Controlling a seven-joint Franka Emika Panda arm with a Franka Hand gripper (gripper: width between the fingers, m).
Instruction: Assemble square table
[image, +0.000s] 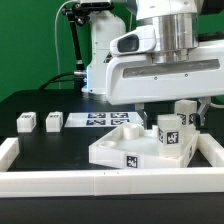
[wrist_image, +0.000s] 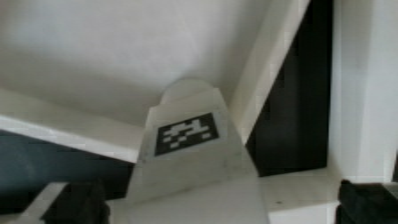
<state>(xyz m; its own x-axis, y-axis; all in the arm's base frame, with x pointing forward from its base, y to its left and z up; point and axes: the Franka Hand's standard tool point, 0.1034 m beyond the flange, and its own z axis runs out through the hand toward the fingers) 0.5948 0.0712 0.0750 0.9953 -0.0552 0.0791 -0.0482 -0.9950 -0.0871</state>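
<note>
- White square table top (image: 112, 150) lies by the bench's near edge, toward the exterior view's right.
- I see my gripper (wrist_image: 210, 203) released, straddling the tagged block at its corner, grasping nothing.

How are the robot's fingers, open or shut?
Open. In the wrist view the gripper has fingertips wide apart, not touching the white tagged piece between.

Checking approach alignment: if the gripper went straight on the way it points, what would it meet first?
Most likely the white tagged block at the square table top's corner: it stands straight ahead of the open gripper, though depth is unclear.
</note>
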